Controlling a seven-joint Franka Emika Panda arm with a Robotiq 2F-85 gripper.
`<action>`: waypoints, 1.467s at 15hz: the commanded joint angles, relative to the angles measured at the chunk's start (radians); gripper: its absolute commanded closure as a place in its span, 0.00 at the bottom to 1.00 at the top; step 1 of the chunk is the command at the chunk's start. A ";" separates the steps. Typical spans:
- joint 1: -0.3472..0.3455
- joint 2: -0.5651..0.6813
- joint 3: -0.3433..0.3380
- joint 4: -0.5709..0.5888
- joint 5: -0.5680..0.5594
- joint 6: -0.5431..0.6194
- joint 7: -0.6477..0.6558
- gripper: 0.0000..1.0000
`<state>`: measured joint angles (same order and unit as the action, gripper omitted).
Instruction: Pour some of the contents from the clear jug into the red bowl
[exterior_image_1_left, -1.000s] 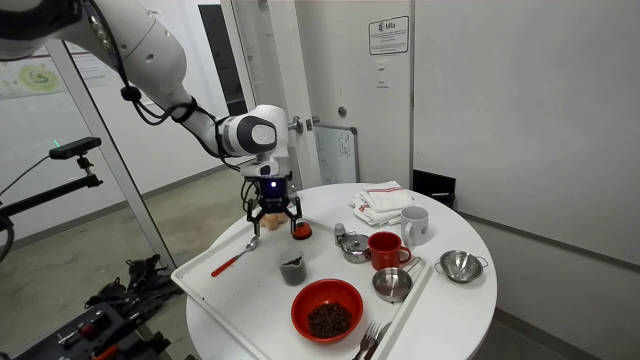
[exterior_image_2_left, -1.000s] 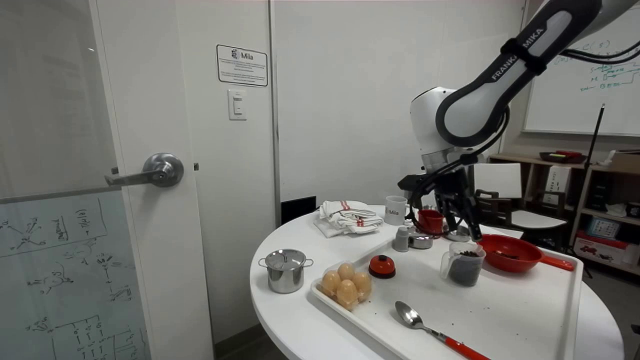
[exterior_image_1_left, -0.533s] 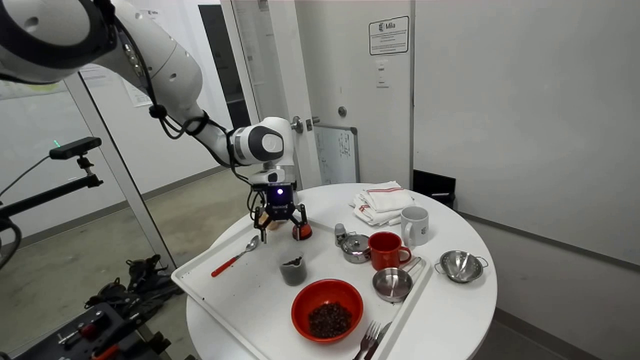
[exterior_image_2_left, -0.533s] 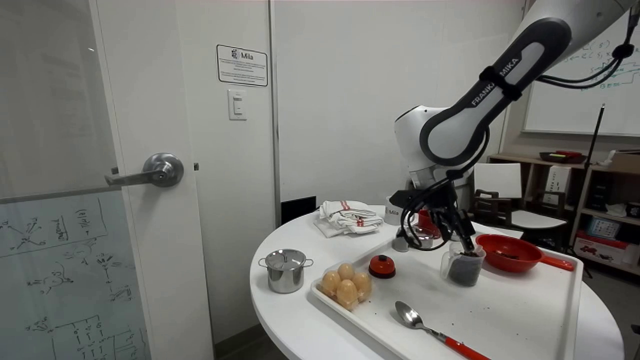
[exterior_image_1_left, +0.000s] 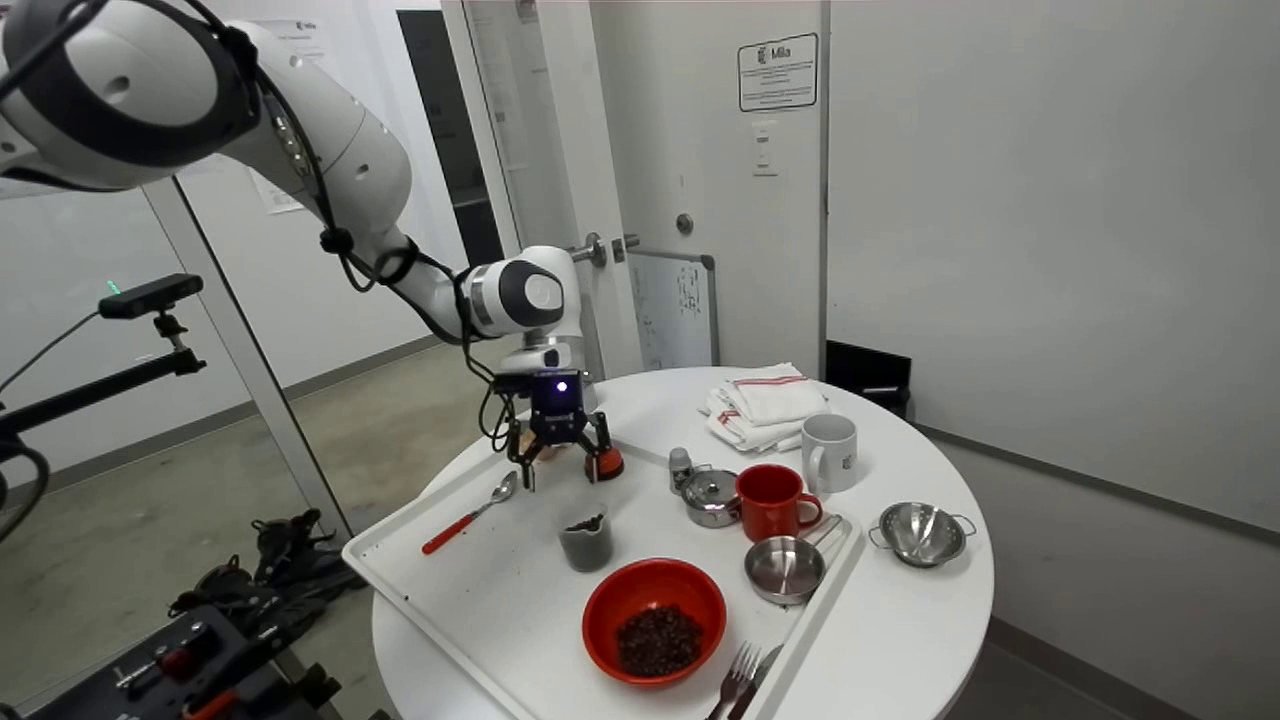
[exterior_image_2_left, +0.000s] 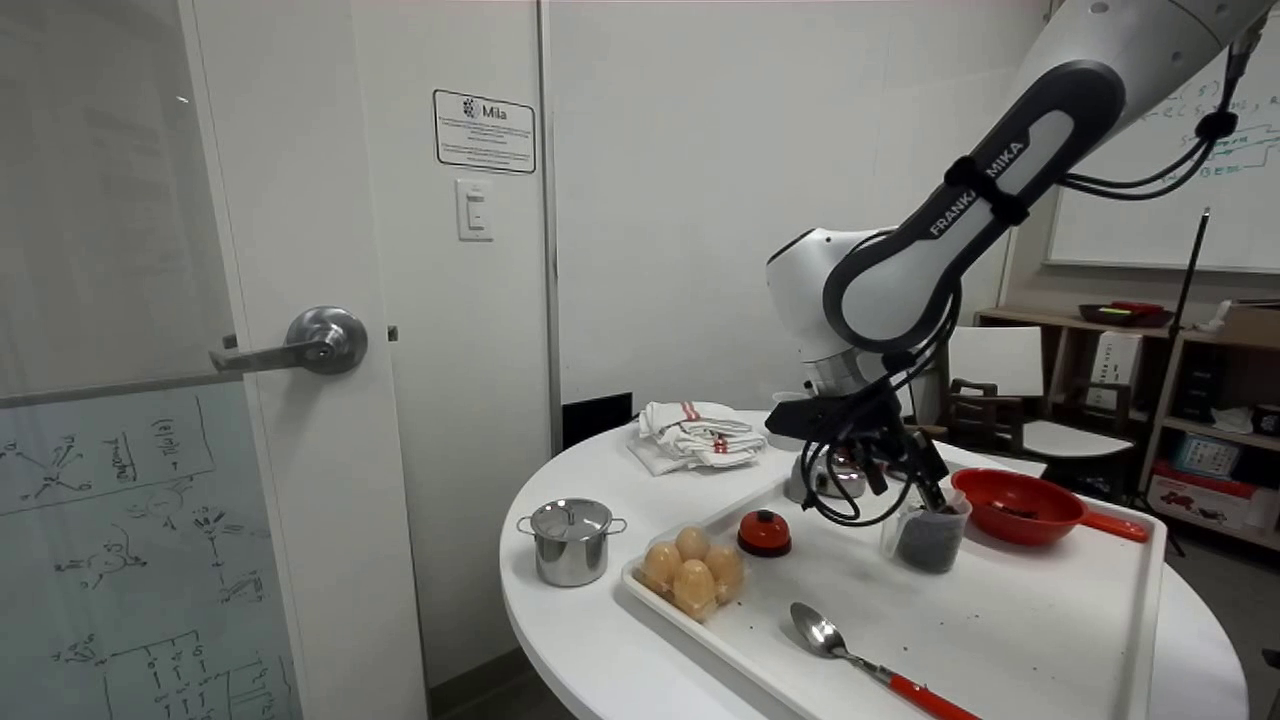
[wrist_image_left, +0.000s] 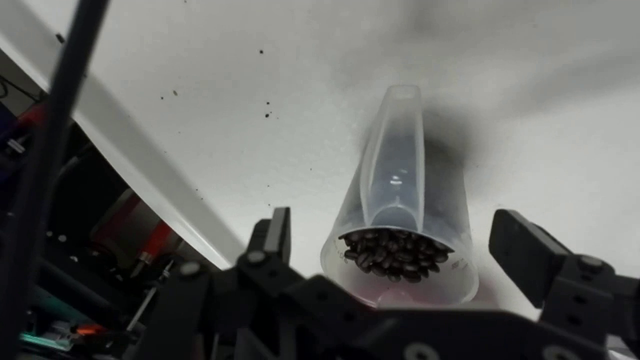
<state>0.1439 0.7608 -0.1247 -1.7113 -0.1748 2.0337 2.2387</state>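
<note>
The clear jug (exterior_image_1_left: 586, 545) stands upright on the white tray, with dark beans inside; it shows in both exterior views (exterior_image_2_left: 930, 543). In the wrist view the jug (wrist_image_left: 397, 200) lies between the two fingers, its handle facing away from the gripper base. The red bowl (exterior_image_1_left: 602, 612) holds dark beans and sits beside the jug; it also shows in an exterior view (exterior_image_2_left: 1030, 510). My gripper (exterior_image_1_left: 562, 483) is open, pointing down, just behind and above the jug in that view. In the wrist view the gripper (wrist_image_left: 392, 230) has visible gaps between each finger and the jug.
A spoon (exterior_image_1_left: 472, 518), an orange-red topped item (exterior_image_1_left: 604, 463), eggs (exterior_image_2_left: 693, 572), a small lidded pot (exterior_image_1_left: 711, 496), a red mug (exterior_image_1_left: 771, 500) and a metal pan (exterior_image_1_left: 785, 570) surround the jug. The tray (exterior_image_2_left: 730, 645) has a raised rim.
The arm has come down over the second, and moved left in one exterior view, with the gripper lower by the jug. The fingers stay open. The jug and bowl have not moved.
</note>
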 joint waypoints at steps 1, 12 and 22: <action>-0.001 -0.030 0.014 -0.043 -0.033 0.055 -0.130 0.00; -0.064 -0.113 0.019 -0.252 0.119 0.330 -0.284 0.26; -0.083 -0.167 0.016 -0.324 0.208 0.374 -0.358 0.95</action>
<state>0.0669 0.6338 -0.1130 -1.9884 0.0014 2.3782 1.9188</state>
